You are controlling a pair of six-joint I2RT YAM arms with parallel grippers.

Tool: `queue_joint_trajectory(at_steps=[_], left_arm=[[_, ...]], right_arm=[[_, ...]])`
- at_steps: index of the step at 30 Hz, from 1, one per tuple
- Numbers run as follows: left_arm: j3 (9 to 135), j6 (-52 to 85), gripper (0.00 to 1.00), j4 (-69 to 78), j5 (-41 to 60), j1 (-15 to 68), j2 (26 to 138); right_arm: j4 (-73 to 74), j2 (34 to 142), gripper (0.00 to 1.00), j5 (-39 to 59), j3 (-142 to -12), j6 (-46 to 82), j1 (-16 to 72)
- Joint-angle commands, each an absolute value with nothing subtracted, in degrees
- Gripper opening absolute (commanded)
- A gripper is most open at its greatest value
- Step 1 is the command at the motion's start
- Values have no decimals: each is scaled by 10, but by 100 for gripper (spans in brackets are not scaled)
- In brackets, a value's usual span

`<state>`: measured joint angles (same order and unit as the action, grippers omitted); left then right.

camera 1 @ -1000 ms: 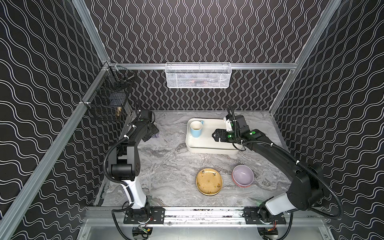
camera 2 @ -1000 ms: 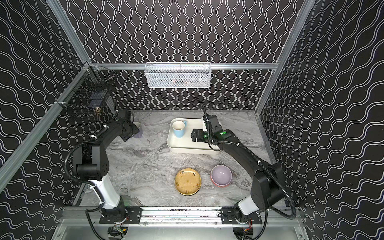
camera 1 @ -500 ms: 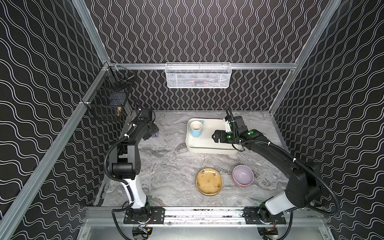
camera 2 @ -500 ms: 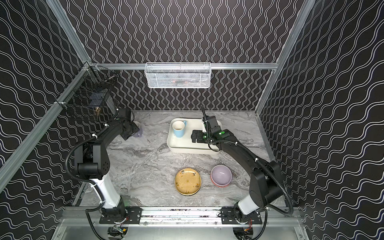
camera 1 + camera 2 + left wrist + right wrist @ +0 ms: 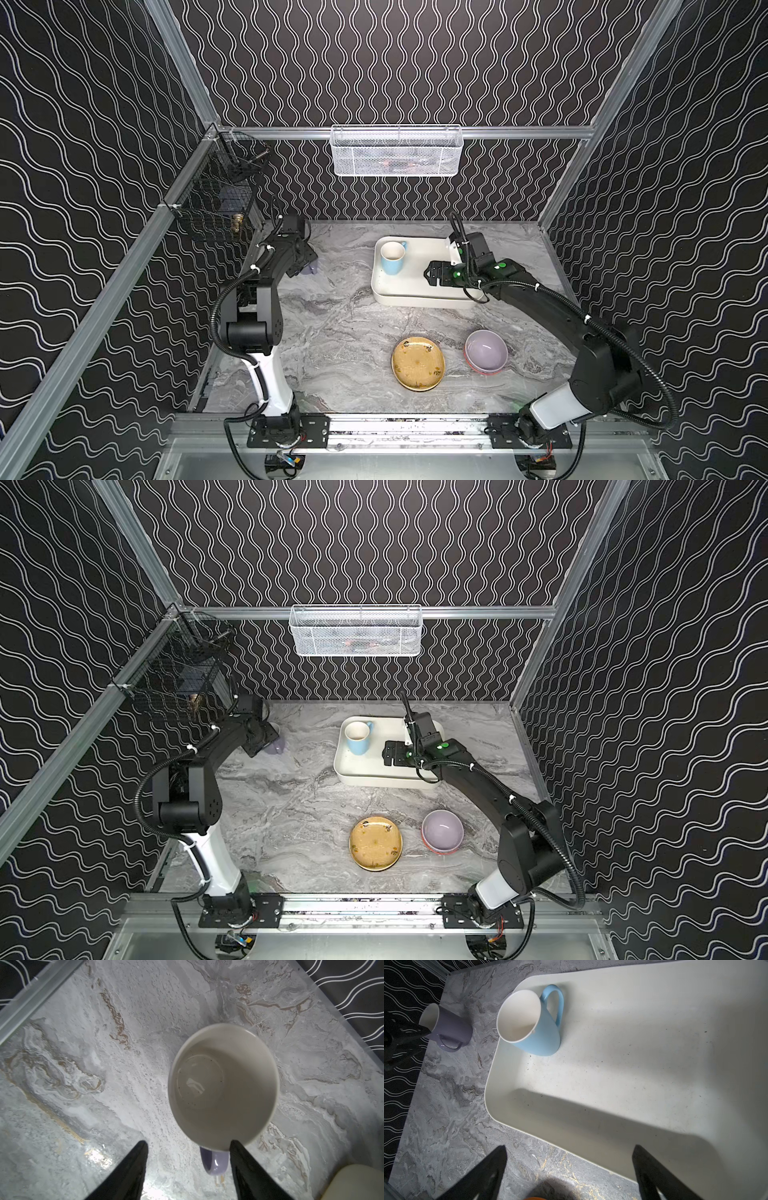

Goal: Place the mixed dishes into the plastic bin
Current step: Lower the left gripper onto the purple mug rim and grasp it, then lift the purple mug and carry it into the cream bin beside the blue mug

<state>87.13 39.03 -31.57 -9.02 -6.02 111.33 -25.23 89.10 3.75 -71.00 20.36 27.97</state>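
While L gripper [image 5: 188,1141] hung part-open over purple mug [image 5: 277,746], mid-left in a top view (pickup step, prob.), R gripper [image 5: 569,1146] gaped empty over bin [image 5: 633,1064]; next likely needed: lower, clamp mug.

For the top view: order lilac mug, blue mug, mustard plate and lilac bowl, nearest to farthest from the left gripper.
From the left gripper:
1. lilac mug, at its fingertips, far left.
2. blue mug, in the bin's far-left corner.
3. mustard plate, front middle of the table.
4. lilac bowl, just right of the plate.
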Motion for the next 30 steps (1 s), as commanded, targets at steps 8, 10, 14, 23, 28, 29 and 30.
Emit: queue_joint_trajectory(at_steps=[8,10,14,23,28,29,30], left_arm=[[887,394,65,-320,-91,-67,1147],[891,394,65,-320,-91,-68,1153],[893,393,61,-319,-84,-68,1160],[878,394,18,-311,-63,-69,1171],[863,387,6,-313,-41,-67,1151],[860,385,5,-314,-33,-66,1147],[858,382,5,-315,-26,-65,1140]], right_arm=[[-239,898,96,31,-711,199,280],[-240,901,96,31,-713,199,279],[-241,905,96,31,-715,199,279],[-243,903,96,29,-713,199,279],[-249,898,96,34,-712,200,279],[-250,896,95,34,-712,200,279],[-250,893,95,36,-711,202,279]])
